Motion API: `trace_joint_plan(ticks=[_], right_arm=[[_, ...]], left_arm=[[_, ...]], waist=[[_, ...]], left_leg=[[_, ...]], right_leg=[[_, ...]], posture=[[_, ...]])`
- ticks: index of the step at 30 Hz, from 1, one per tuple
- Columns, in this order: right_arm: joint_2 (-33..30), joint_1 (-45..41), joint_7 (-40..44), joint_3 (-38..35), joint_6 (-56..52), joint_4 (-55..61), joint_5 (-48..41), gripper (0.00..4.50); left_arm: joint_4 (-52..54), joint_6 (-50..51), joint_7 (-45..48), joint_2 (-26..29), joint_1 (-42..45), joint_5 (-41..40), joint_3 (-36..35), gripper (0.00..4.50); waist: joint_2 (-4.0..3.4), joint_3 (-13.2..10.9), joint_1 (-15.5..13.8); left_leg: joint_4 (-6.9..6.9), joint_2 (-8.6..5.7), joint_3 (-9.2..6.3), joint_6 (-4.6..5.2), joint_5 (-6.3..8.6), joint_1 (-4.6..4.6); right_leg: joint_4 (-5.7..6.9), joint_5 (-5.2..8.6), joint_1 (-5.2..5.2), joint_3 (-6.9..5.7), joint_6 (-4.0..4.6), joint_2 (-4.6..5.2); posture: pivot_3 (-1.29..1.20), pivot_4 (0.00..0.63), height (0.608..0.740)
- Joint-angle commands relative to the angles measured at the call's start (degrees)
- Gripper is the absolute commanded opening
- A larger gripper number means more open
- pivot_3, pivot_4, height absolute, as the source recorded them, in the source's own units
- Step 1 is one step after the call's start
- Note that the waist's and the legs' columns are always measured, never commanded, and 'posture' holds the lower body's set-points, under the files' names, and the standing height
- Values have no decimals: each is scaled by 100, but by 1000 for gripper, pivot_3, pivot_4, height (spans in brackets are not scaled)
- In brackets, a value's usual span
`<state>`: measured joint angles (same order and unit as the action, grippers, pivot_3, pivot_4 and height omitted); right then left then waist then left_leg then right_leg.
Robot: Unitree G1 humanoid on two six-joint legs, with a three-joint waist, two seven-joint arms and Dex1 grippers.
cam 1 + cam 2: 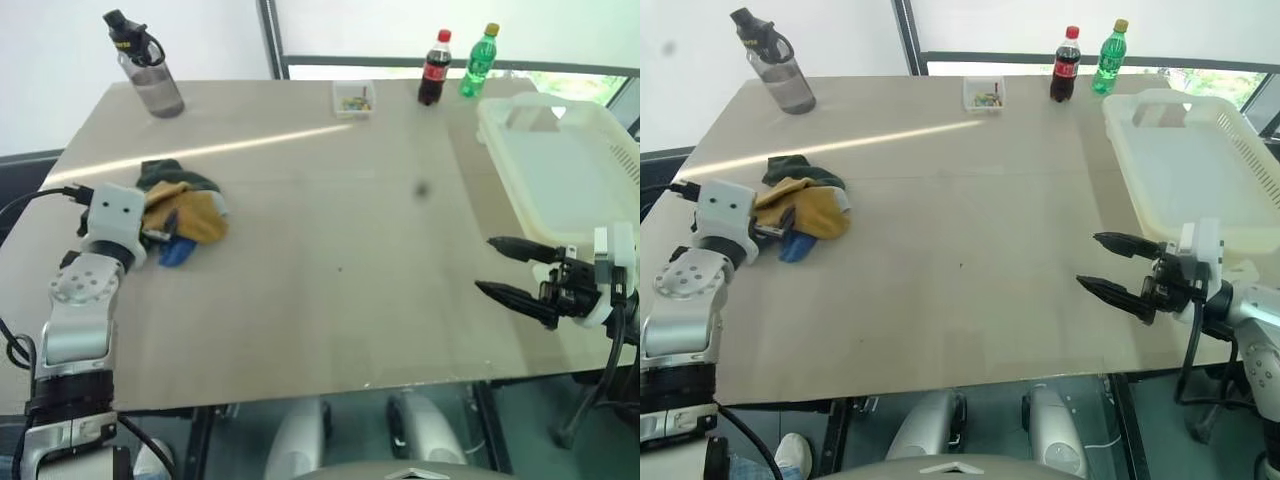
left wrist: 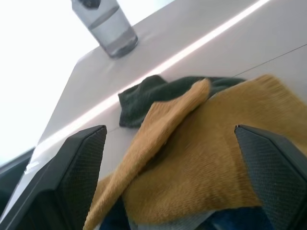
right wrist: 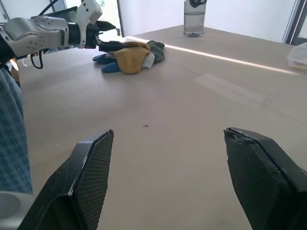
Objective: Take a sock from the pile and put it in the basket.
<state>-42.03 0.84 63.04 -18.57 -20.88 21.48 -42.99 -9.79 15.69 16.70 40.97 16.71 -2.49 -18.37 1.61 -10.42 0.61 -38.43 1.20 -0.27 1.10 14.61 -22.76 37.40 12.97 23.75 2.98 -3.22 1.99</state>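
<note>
Socks lie in one loose pile (image 1: 180,215) near the left edge of the table (image 1: 330,260) — mustard yellow on top, dark green behind, a bit of blue at the front. From the head camera, the left gripper (image 1: 165,232) sits right at the near side of that heap, fingers spread wide and holding nothing. One cream basket (image 1: 560,165) rests at the table's right side, and the right gripper (image 1: 510,268) hangs just in front of its near corner, its two black fingers parted and empty. Along the far edge stand three bottles: one grey water bottle (image 1: 145,65), one cola bottle (image 1: 434,68), one green bottle (image 1: 478,60). One small clear box (image 1: 354,98) sits between them.

Left wrist view: two dark fingers (image 2: 79,163) flank the mustard sock (image 2: 201,158), not touching it.

Right wrist view: two fingers (image 3: 91,167) stand apart over bare table — the pile far ahead.
</note>
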Motion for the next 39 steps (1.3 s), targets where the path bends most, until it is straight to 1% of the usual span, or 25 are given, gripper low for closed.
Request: trace_joint_plan(ticks=[1,7,16,17,18,20,21,22,23,24,26,27,32,34,39], right_arm=[[18,-80,-25,-33,127,91,0,3758],[27,-92,-35,-37,163,52,43,3758],[85,95,-131,-90,264,139,82,3758],[93,101,-142,-94,267,142,81,3860],[101,113,-151,-97,274,148,82,3860],[120,134,-160,-89,304,143,103,3860],[125,139,-164,-83,317,139,111,3860],[129,142,-167,-80,325,136,115,3860],[134,159,-170,-82,329,148,118,3860],[138,171,-171,-82,335,156,122,3860],[142,181,-170,-78,348,152,130,3860],[142,191,-167,-79,356,151,132,3860],[132,201,-161,-69,371,136,135,3860],[126,223,-160,-74,365,155,126,3860],[106,249,-155,-86,345,152,128,3860]], left_arm=[[-650,-279,-159,59,534,137,72,4500],[-1880,-689,-102,-31,1324,259,413,4500],[-2929,-1179,-50,-69,1938,398,700,4500],[-2997,-1198,-47,-74,1985,401,721,3995],[-3049,-1219,-47,-76,2018,401,742,3711],[-3123,-1255,-33,-88,2068,392,779,2838],[-3139,-1273,-21,-93,2082,387,797,2386],[-3151,-1289,-12,-98,2092,386,811,1822],[-3136,-1294,-6,-99,2084,381,813,1614],[-3122,-1294,-1,-100,2077,376,812,1038],[-3067,-1287,5,-104,2058,362,807,205],[-2995,-1298,24,-112,2028,338,795,38],[-2462,-1279,124,-202,1879,200,736,38],[-2085,-1164,196,-250,1799,112,711,38],[-488,-340,391,-418,1409,-108,779,38]], waist=[[1,0,-19],[1,1,-14],[2,1,-11],[2,1,-12],[2,1,-11],[2,1,-5],[2,1,-3],[2,1,4],[2,1,8],[2,1,8],[2,1,6],[2,1,3],[2,1,-4],[2,1,-14],[2,1,-7]], left_leg=[[-1,-1,-3,0,0,-1],[-1,-18,-5,0,0,-4],[-1,-20,-7,0,0,-3],[-1,-20,-8,0,0,-3],[-2,-20,-8,0,0,-3],[-2,-20,-8,0,0,-2],[-2,-20,-8,0,0,-2],[-2,-20,-8,0,0,-2],[-2,-20,-8,-1,0,-2],[-2,-20,-8,-1,0,-1],[-2,-20,-8,-1,0,-1],[-2,-20,-8,-1,0,-1],[-2,-19,-9,-1,0,-2],[-3,-18,-12,-1,0,-3],[-3,-12,-12,-1,0,-5]], right_leg=[[1,0,0,-2,0,0],[1,-1,0,-3,0,2],[8,-1,0,-3,1,3],[11,-1,0,-3,0,3],[11,-1,0,-3,0,3],[14,-1,0,-2,0,3],[16,-1,1,-2,0,3],[17,-1,1,-3,0,3],[18,-1,1,-2,1,3],[20,-1,2,-2,1,3],[21,-1,2,-1,1,3],[21,-1,2,-2,1,3],[21,-1,2,-2,1,4],[20,-1,2,-3,1,6],[20,-1,2,-3,1,10]], posture=[[0,150,740],[0,150,740],[0,150,740],[0,150,740],[0,150,740],[0,150,740],[0,150,740],[0,150,740],[0,150,740],[0,150,740],[0,150,740],[0,150,740],[0,150,740],[0,150,740],[0,150,740]])
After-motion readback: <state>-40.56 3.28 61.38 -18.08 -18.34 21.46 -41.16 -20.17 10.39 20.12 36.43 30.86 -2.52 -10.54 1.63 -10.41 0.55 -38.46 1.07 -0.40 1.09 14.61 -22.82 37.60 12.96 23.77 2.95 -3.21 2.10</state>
